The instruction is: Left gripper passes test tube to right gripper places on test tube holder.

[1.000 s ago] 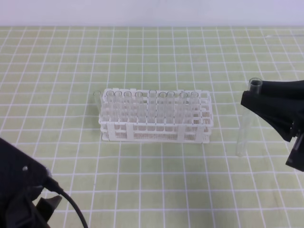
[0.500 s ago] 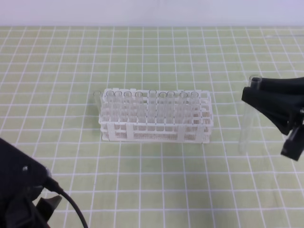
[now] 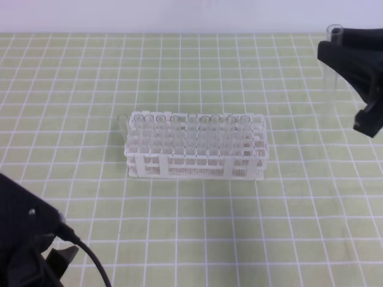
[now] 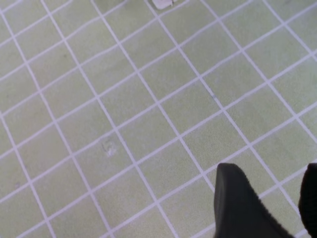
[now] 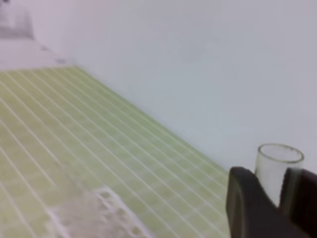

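The right tool (image 3: 333, 52) is at the upper right of the high view, raised above the desk (image 3: 72, 89). Its black fingers point toward the middle of the scene, and the arm behind them runs off the right edge. The fingers are closed to a narrow gap on the tube (image 3: 333, 57), gripping it just below the open rim. The tube hangs roughly upright, with its clear body extending below the fingers and its rim standing above them. In the right wrist view, the rim of the tube (image 5: 278, 166) rises between the two dark fingers of the right tool (image 5: 277, 198), with the pale wall behind it.

The rack (image 3: 195, 146) stands on the desk below and well to the left of the right tool, apart from it. Its front row holds a line of clear tubes. One further tube stands in the rack's left end.

The left tool (image 3: 60, 260) is low at the bottom left corner of the high view, well apart from the rack and from the right tool. Its dark arm fills the corner, and a black cable (image 3: 90, 257) trails from it. In the left wrist view, the fingers of the left tool (image 4: 270, 206) stand about half open above bare green gridded desk, with nothing between them.
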Motion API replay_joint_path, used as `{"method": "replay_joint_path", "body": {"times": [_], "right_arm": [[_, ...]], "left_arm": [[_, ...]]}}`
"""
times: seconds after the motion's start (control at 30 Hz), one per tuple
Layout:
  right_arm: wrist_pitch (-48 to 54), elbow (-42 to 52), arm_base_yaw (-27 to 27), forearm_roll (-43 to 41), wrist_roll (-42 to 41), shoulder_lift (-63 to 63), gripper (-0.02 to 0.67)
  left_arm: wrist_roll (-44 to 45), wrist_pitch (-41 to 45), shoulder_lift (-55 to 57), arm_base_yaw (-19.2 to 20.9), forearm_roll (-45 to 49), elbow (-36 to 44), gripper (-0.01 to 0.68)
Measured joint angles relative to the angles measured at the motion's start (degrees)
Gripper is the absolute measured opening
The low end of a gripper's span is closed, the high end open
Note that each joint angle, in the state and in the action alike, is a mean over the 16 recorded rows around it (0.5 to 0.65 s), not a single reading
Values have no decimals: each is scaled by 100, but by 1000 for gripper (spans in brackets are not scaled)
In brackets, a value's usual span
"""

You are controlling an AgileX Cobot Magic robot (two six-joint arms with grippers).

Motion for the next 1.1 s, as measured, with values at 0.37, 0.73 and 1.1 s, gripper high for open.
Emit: {"method": "replay_joint_path", "body": {"times": [0.37, 0.73, 1.1], "right_arm": [[-2003, -413, 745, -1315, 1751, 21, 102], [-4502, -428, 2071, -3222, 5817, 221, 102], [-6233, -410, 3154, -4381, 7063, 1074, 102]], "left_arm": [[-1, -5, 2, 1, 8, -1, 257], [-4, -10, 2, 1, 15, -2, 258], [-2, -7, -1, 0, 8, -1, 257]]}}
